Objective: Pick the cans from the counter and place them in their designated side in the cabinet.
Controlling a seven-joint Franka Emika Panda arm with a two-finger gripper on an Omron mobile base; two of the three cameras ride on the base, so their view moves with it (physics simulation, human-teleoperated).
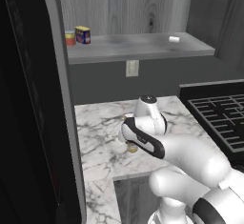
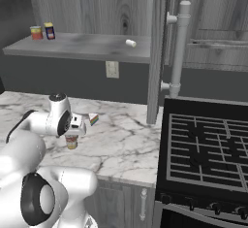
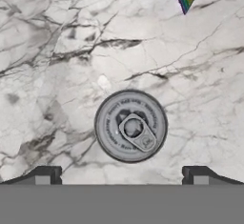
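While spread, tool (image 3: 122, 174) above round can (image 3: 130, 126)

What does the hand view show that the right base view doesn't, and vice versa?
Hand view alone: the round can's silvery lid with its pull tab, seen from straight above, and the fingertips spread wide, either side of it. Right base view alone: the can's label, the stove, the cabinet shelf with the blue can and red can. Both: the round can upright on the counter, the rainbow wedge nearby.

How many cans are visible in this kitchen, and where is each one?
3. A red can and a blue can stand side by side at the left end of the cabinet shelf. A round can stands on the counter, under the open claw.
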